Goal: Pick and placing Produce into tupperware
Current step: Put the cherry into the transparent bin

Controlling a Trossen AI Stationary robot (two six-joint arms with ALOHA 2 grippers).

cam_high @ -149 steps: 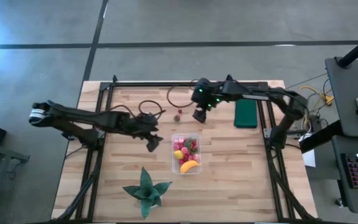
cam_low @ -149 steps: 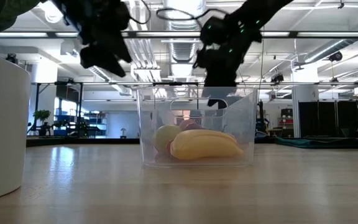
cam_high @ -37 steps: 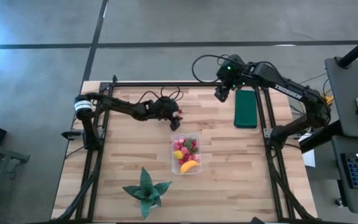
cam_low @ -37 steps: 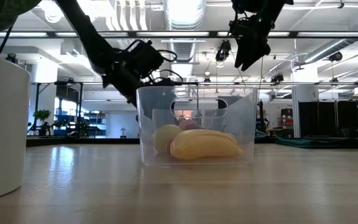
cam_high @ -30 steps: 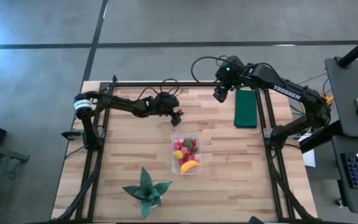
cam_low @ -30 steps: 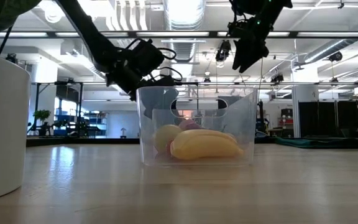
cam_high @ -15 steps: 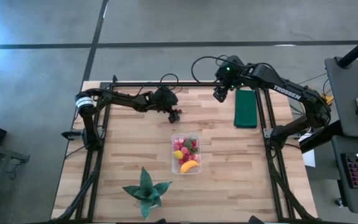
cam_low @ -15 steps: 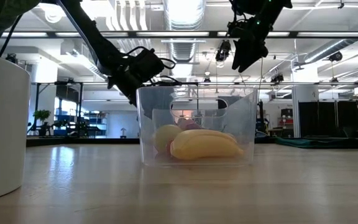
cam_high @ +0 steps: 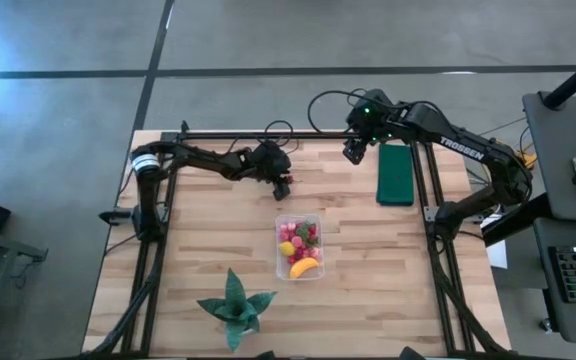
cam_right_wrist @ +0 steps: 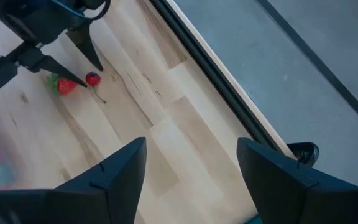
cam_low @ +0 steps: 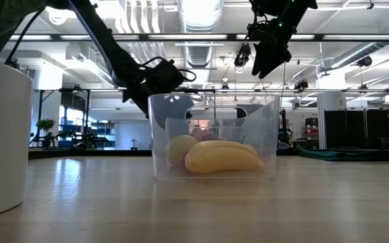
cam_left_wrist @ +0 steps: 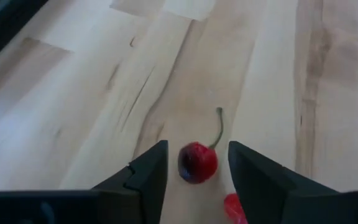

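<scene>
Red cherry (cam_left_wrist: pixel 197 163) sits between my left gripper (cam_left_wrist: pixel 194 168) 's spread fingers, untouched; next I pinch it, then carry to the tupperware (cam_high: pixel 300 247).

clear rectangular tupperware (cam_high: pixel 300 246) upright mid-worktop, holding banana (cam_high: pixel 305 267), yellow lemon (cam_high: pixel 287 248) and red-pink berries (cam_high: pixel 305 235). outside it, apart: red stemmed cherry (cam_left_wrist: pixel 197 162) lying flat, red strawberry (cam_right_wrist: pixel 64 85) just beside.

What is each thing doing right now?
Box: upright on the table, no lid, fruit inside.
Banana: lying in the box.
Cherry: on the table, between the left hand's fingers.
Left hand: low, around the cherry.
Right hand: open, empty, raised.
</scene>
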